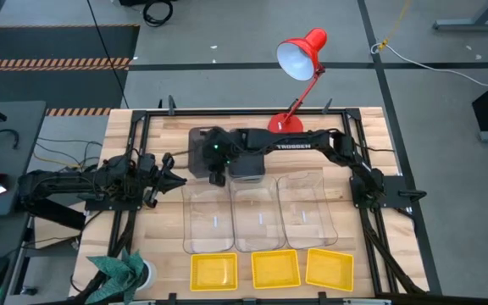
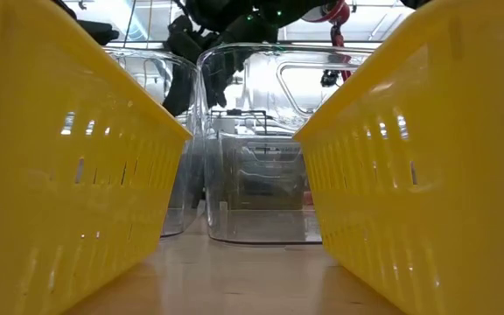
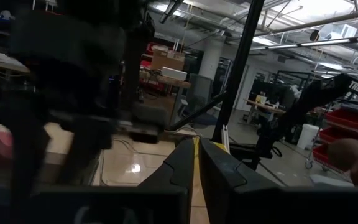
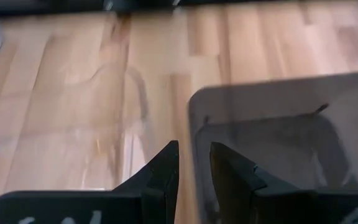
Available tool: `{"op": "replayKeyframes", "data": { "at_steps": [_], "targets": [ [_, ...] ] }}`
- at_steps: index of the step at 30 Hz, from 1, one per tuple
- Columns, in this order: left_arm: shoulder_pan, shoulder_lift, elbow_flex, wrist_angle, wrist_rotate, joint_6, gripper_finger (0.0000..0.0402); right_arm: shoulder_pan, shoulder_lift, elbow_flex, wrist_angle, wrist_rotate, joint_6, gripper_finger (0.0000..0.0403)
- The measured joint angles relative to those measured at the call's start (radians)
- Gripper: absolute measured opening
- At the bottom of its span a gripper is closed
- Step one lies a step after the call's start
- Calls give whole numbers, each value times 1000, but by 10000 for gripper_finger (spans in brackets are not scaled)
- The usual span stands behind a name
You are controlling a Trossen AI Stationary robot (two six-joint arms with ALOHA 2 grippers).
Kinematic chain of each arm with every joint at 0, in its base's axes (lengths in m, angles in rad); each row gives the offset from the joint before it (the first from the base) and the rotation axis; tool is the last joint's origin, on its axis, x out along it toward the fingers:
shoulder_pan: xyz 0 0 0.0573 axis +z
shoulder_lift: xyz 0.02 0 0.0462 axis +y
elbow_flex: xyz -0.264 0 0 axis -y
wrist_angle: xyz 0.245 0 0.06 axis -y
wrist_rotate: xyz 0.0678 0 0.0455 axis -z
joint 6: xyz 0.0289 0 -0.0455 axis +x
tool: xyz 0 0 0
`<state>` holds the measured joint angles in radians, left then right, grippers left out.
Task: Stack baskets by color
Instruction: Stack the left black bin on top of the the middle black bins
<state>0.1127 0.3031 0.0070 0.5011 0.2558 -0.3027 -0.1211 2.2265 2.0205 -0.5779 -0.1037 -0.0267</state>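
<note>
Three yellow baskets sit in a row along the near edge, with three clear baskets in a row behind them. Dark grey baskets stand at the far middle, partly hidden under my right arm. My right gripper is open and slants down over a grey basket. Its fingers stand on either side of that basket's side wall, beside a clear basket. My left gripper is shut and empty, resting at the table's left.
A red desk lamp stands at the far edge, behind my right arm. A black frame borders the table. A green-and-white object lies at the near left corner. In the low view, yellow basket walls flank the clear baskets.
</note>
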Motion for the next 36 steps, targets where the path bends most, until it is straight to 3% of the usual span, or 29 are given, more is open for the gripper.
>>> {"op": "replayKeyframes", "data": {
  "at_steps": [9, 19, 36],
  "targets": [
    [0, 0, 0, 2, 0, 0, 36, 16, 0, -3, -89, 35, -26, 97],
    [0, 0, 0, 2, 0, 0, 30, 16, -1, -96, -53, 36, -67, 99],
    [0, 0, 0, 2, 0, 0, 33, 18, -1, -112, -65, 39, -75, 153]
  ]
}}
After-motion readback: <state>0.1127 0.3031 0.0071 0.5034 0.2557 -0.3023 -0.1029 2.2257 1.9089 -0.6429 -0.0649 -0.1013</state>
